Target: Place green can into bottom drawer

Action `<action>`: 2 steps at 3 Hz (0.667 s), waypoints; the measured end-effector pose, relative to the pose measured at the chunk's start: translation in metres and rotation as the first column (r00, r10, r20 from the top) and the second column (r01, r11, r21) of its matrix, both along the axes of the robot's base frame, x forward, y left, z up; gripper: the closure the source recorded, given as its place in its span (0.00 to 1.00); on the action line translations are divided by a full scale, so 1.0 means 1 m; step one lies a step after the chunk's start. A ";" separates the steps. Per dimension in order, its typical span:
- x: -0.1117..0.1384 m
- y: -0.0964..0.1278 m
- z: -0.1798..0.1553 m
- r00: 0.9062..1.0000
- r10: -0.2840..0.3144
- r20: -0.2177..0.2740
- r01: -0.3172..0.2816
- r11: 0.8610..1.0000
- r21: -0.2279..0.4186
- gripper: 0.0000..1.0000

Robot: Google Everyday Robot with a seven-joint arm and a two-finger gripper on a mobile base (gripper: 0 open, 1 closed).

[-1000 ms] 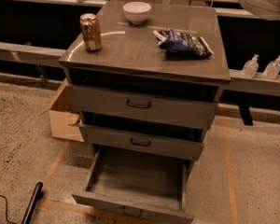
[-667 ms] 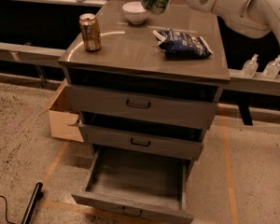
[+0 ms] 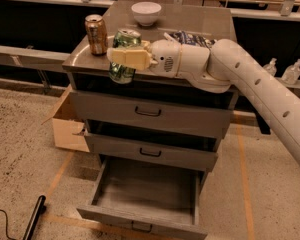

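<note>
The green can is held upright in my gripper, in the air in front of the cabinet's top front edge, left of centre. The pale fingers are shut around its body. My white arm reaches in from the right. The bottom drawer is pulled out below, its wide grey floor bare, with a small dark handle on its front. The can is well above the drawer and a little left of its middle.
A gold-brown can, a white bowl and a dark blue bag stand on the cabinet top. The two upper drawers are nearly closed. A cardboard box sits on the floor at the left, with a black cable and rod at the bottom left.
My arm has swung in from the upper right, bringing the green can down and forward from above the cabinet's back to in front of its top edge.
</note>
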State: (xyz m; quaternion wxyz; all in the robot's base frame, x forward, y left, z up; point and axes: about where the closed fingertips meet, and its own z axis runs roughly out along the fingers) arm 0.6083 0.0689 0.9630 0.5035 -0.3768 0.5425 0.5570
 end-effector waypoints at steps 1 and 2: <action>-0.002 0.003 0.001 1.000 0.008 0.001 -0.008 1.000 -0.002 1.00; -0.021 0.023 -0.008 0.999 0.014 -0.029 -0.014 1.000 0.013 1.00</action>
